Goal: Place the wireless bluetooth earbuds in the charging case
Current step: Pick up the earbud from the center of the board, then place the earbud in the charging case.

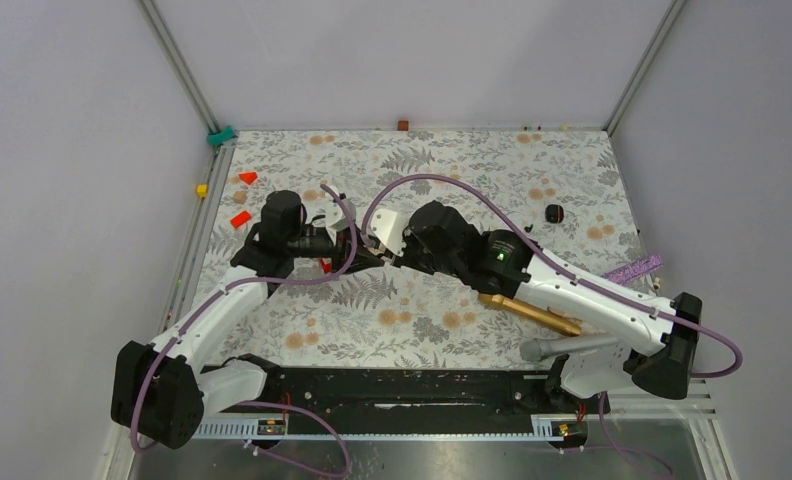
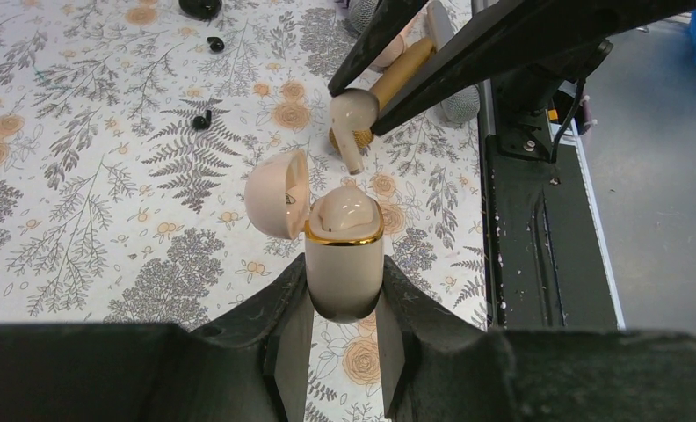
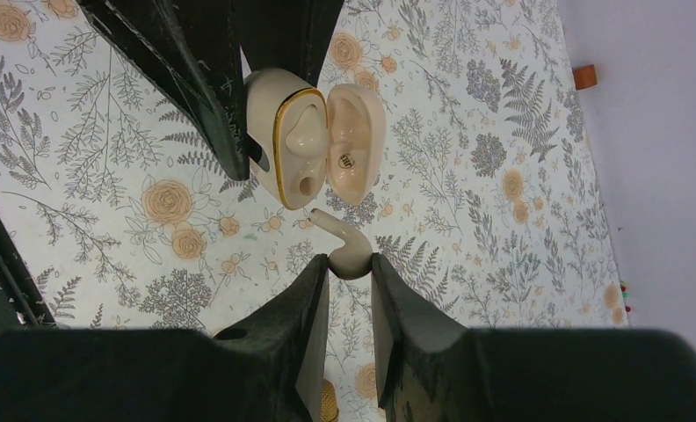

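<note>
- So, left claw (image 2: pixel 343 286) is clamped tight on the open case (image 2: pixel 344 255), lid (image 2: pixel 279 193) flipped back.
- Right claw (image 3: pixel 351 271) pinches a pale bud (image 3: pixel 350 257) by its head, stem (image 3: pixel 325 221) hanging just beside the case mouth, not touching.
- Risk: stem looks tilted off the empty slot (image 3: pixel 304 186), so a push could jam it on the gold rim (image 3: pixel 279 132) or flick the bud onto the desk (image 3: pixel 503 220).
</note>
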{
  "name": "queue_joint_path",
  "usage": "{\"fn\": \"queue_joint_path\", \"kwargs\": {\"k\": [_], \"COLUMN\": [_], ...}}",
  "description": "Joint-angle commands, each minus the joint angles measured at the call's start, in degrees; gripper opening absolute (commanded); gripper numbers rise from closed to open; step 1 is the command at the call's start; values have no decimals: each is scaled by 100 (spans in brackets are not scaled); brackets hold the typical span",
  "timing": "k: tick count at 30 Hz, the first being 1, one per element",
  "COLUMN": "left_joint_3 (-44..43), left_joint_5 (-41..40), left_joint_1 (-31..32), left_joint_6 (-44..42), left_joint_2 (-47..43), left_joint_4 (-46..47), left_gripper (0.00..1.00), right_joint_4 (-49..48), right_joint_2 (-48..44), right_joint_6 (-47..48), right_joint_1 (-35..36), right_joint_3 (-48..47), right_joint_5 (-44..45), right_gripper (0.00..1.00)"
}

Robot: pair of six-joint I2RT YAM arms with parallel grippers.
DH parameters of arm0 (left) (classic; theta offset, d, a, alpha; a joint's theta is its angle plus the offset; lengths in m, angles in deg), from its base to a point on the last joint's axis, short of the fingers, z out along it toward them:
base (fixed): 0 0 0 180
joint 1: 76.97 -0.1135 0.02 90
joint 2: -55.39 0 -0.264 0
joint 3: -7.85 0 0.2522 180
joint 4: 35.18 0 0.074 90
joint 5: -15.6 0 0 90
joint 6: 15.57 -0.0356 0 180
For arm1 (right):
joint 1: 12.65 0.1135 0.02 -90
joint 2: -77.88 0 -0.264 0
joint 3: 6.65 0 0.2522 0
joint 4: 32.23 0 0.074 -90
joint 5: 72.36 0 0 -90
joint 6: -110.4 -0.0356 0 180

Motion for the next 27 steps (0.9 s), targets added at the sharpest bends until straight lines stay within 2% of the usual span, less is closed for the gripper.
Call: {"fn": "queue_joint_path", "kwargs": {"k": [1,27], "left_joint_3": [-105,-89], "left_joint_5": [319,420], "left_joint_1": [24,27], "left_joint_6": [34,301], "left_joint_2": [-22,0], "left_joint_4": [242,442], "left_gripper": [0,0], "right_joint_4": [-243,-490], "right_joint_2": [23,183], "right_joint_6": [54,-68], "right_joint_1": [109,260], "right_joint_3": [-231,-64], "right_joint_5": [267,262], "right_gripper": [24,23]}}
